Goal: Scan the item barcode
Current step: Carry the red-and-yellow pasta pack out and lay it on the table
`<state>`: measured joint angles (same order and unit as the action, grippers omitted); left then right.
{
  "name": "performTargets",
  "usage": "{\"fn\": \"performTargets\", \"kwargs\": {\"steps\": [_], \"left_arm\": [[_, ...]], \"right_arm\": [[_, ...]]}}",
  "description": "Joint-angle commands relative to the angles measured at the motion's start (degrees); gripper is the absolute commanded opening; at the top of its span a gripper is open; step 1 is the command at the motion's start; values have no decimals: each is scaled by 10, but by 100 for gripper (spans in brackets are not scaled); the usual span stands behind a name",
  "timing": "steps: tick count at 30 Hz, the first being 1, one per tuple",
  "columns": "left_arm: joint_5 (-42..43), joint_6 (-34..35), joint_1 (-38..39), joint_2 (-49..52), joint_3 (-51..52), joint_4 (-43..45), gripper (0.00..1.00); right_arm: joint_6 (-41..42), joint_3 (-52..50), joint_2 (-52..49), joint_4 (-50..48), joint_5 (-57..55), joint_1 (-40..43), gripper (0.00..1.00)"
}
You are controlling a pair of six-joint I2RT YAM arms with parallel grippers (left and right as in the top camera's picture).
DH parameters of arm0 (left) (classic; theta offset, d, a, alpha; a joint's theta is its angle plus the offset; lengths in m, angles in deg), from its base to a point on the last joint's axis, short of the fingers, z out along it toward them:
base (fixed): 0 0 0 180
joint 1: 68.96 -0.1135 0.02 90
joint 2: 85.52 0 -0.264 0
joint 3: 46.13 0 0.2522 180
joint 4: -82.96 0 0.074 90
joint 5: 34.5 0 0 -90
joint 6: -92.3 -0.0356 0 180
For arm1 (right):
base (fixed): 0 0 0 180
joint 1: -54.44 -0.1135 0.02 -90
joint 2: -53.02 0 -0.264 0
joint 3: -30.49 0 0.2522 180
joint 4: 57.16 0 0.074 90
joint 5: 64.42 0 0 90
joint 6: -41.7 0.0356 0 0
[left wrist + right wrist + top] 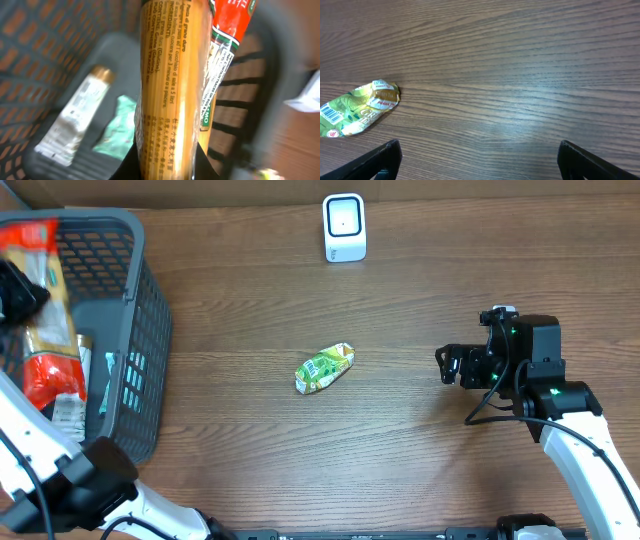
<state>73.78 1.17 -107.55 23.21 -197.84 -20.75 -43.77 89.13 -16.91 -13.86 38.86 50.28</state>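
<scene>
The left end effector (18,292) is clamping shut on a long spaghetti pack (45,330), the task item, and is holding it within the outline of the gray basket (150,310) at the left edge of the tabletop (400,470). Whether the pack is hanging clear of the basket floor or resting on it cannot be told. In the left wrist view the pack is filling the centre of the frame, with its printed ingredient text facing the camera and a red-and-white label showing at its far end. Two blurred items are lying on the basket floor beyond it: a white tube-like item with a gold end (75,122) and, just beside it, a pale green packet (117,131). The white scanner (344,227) is standing upright at the far edge of the tabletop, well apart from the pack. The right end effector (447,366) is hovering over bare wood on the right with its fingers spread wide and gripping nothing. A crumpled green snack packet (325,368) is lying near the tabletop centre, apart from both arms, with a barcode showing at one end.
</scene>
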Motion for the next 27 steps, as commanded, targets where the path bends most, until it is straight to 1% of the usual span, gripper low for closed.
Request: {"fn": "performTargets", "kwargs": {"steps": [1,3,5,6,9,14,16,19,21,24,27], "left_arm": [[112,16,31,-36,-103,-37,4],[130,16,55,-47,-121,-60,4],[128,16,89,-56,-122,-68,4],[128,16,128,-57,-121,-68,4],[106,17,207,-54,-114,-68,4],[-43,84,339,-36,-70,-67,4],[-99,123,381,-30,-32,-64,4],[-152,162,433,-22,42,-53,4],[-175,187,464,-16,107,-26,4],[-189,212,489,-7,206,37,4],[-180,240,502,-3,314,118,4]], "right_arm": [[3,9,-1,-5,3,0,100],[3,9,-1,-5,3,0,100],[3,9,-1,-5,3,0,100],[3,9,-1,-5,3,0,100],[3,9,-1,-5,3,0,100],[3,9,-1,-2,3,0,100],[3,9,-1,-3,3,0,100],[3,9,-2,-5,3,0,100],[3,9,-2,-7,3,0,100],[3,9,-2,-7,3,0,100],[3,9,-2,-5,3,0,100]]}}
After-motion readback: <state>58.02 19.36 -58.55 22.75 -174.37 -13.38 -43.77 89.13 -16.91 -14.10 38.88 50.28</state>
